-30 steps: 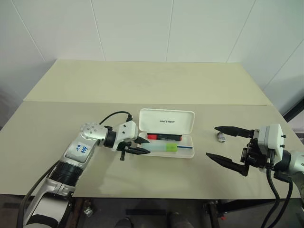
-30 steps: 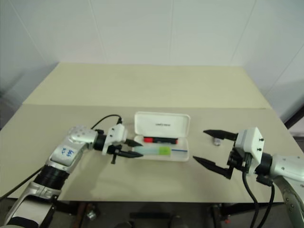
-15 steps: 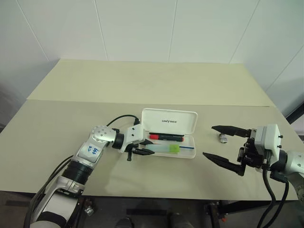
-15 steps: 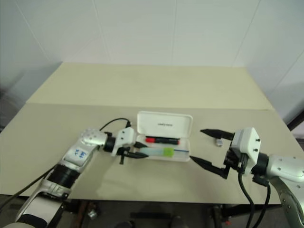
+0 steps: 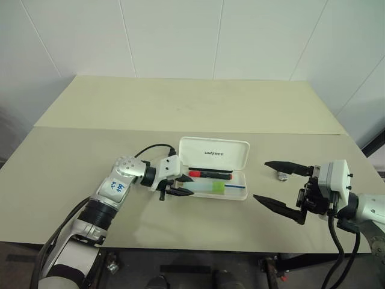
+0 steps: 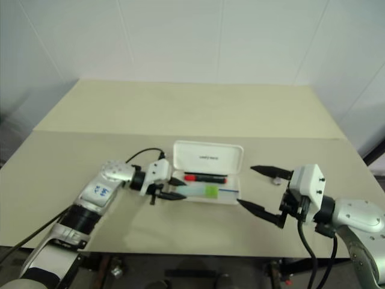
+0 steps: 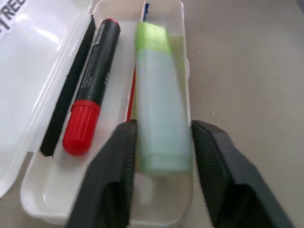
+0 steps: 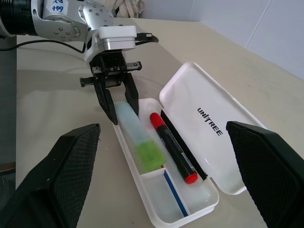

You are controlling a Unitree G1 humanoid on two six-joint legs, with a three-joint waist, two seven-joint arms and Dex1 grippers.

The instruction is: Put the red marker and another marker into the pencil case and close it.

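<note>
The white pencil case (image 5: 243, 191) lies open at the table's middle, its lid (image 5: 215, 153) folded back. The red marker (image 5: 210, 173) rests along the hinge side of the tray. The pale marker with the green cap (image 5: 207, 188) lies in the tray's near side. My left gripper (image 5: 187, 186) sits at the case's left end, open. Its fingers (image 7: 118, 161) straddle that marker's (image 7: 159, 118) pale end, which looks loose between them. My right gripper (image 5: 260, 180) hovers open, right of the case, holding nothing.
A small grey object (image 5: 281, 176) lies on the table at my right gripper's far finger. A seam crosses the table behind the case. The table's front edge runs close below both arms.
The left gripper's fingers have spread wider around the pale marker's end, and the marker has settled into the tray. The right gripper has moved a little toward the case. The camera shifted slightly early on.
</note>
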